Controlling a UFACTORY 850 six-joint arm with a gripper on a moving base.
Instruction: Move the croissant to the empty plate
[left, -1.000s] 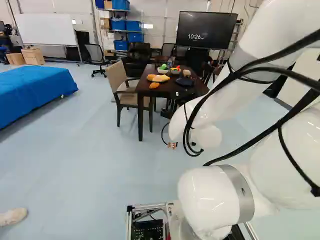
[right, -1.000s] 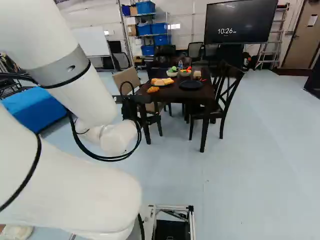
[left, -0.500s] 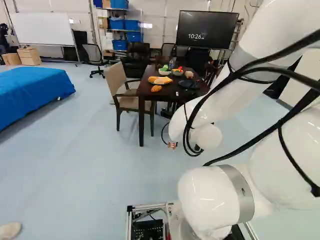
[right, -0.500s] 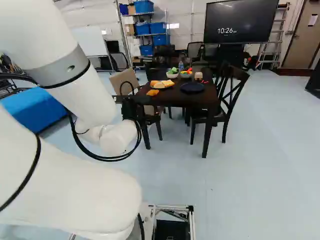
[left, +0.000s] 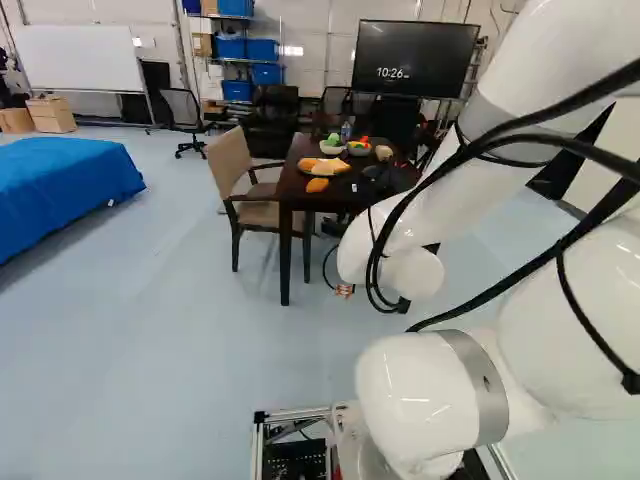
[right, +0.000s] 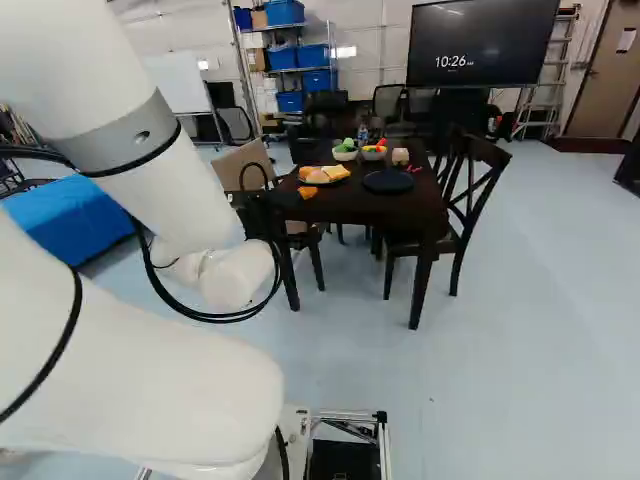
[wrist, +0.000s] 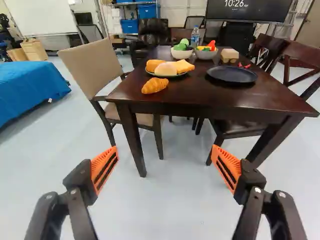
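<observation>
The end effector (wrist: 165, 150) is spread wide open, its two orange pads (wrist: 105, 167) facing each other with nothing between them. It hangs short of the dark wooden worktop (wrist: 200, 95), with pale floor beyond the fingers; that wide spread presumably leaves room to come round a rounded pastry. Behind it, the white arm (right: 165, 190) reaches out ahead of the base. On the near part of the worktop, close to the corner by the beige armchair (wrist: 91, 65), the golden croissant (wrist: 155, 85) lies on bare wood, probably set apart so it can be grasped freely. Just beyond it, a serving plate (wrist: 172, 76) is crowded with bread pieces, so it cannot be the goal. The bare dark plate (wrist: 231, 74) sits well apart from the croissant, towards the dark wooden chair (wrist: 300, 53), and looks like the intended resting place. Farther back stand a white bowl (wrist: 181, 54) and a grey bowl (wrist: 205, 54), both filled, with a bottle (wrist: 195, 36) behind. The task appears to be at the approach: the end effector likely needs to get nearer and above the croissant, clearing the worktop's edge.
</observation>
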